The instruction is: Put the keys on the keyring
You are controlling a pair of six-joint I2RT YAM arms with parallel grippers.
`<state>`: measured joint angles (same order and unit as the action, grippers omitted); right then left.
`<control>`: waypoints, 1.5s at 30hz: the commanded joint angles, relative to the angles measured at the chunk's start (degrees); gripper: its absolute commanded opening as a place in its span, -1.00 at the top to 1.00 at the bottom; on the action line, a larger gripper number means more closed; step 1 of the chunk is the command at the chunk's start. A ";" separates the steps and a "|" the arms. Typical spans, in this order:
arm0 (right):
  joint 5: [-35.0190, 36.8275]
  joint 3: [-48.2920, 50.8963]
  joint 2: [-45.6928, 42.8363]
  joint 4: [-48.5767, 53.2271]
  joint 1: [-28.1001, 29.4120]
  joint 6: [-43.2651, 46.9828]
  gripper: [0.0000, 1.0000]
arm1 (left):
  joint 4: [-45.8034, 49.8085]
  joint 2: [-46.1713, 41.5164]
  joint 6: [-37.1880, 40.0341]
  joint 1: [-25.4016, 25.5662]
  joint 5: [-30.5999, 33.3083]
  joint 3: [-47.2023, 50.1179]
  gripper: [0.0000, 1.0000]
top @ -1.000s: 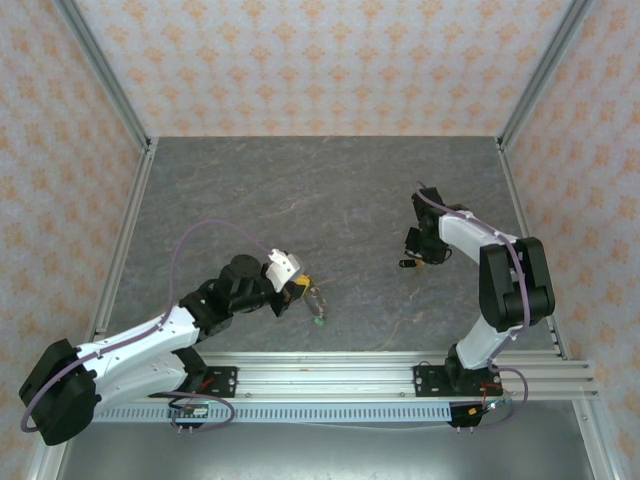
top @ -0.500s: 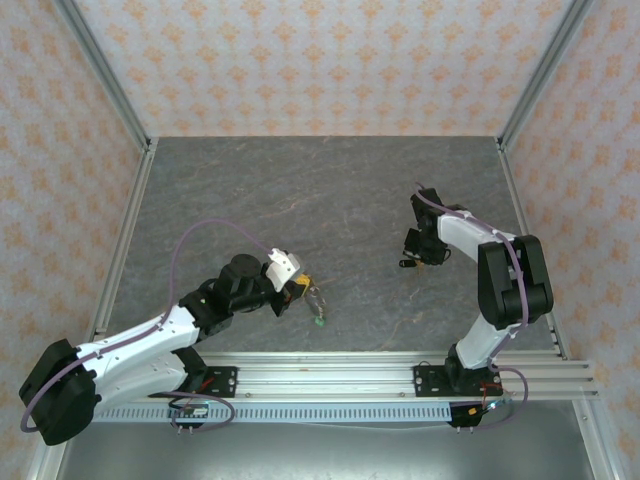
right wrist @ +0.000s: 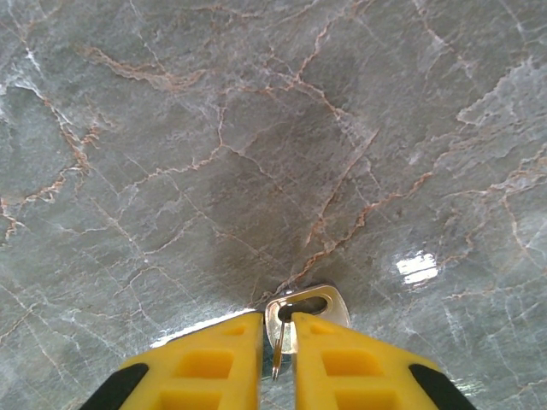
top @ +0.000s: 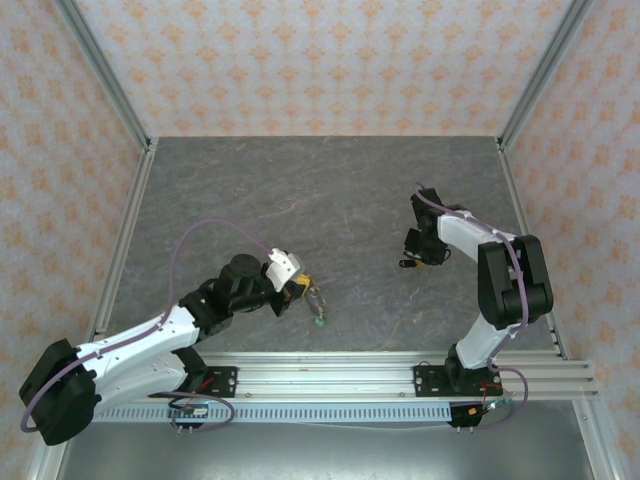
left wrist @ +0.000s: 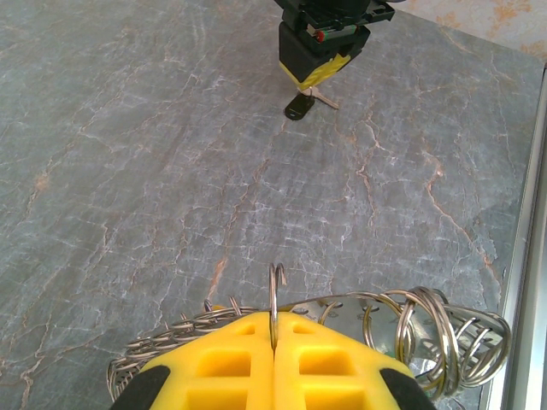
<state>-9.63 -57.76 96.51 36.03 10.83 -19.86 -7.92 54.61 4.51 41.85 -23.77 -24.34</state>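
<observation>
At the bottom edge of the left wrist view, the left gripper (left wrist: 273,329) is seen with its yellow fingers (left wrist: 214,363) pressed together, and a thin wire loop of the keyring (left wrist: 432,337) is pinched upright in the seam between them. The rest of the ring's wire coils are spread just past the fingertips, toward the lower right of that frame, over the grey veined table (left wrist: 128,171). In the top external view this gripper is found at lower centre-left, with the keyring held just to its right. A green piece is seen at the lower end of the keyring; whether the two touch cannot be told. At the lower centre of the right wrist view, the right gripper (right wrist: 278,333) is closed to a narrow slit on a key (right wrist: 309,306), whose pale metal head with an oblong hole is seen against the table just beyond the fingertips. From above, the right gripper is placed at centre-right of the frame, well apart from the left one.
</observation>
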 commanded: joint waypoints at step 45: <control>-9.54 9.93 -15.50 -13.23 2.58 4.22 1.00 | -0.16 -1.17 -0.12 -0.46 -1.18 -2.13 1.00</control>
<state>-14.92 -50.39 84.38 28.99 12.56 -18.48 -7.84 54.59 4.49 41.85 -23.83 -24.36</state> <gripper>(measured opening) 0.043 0.040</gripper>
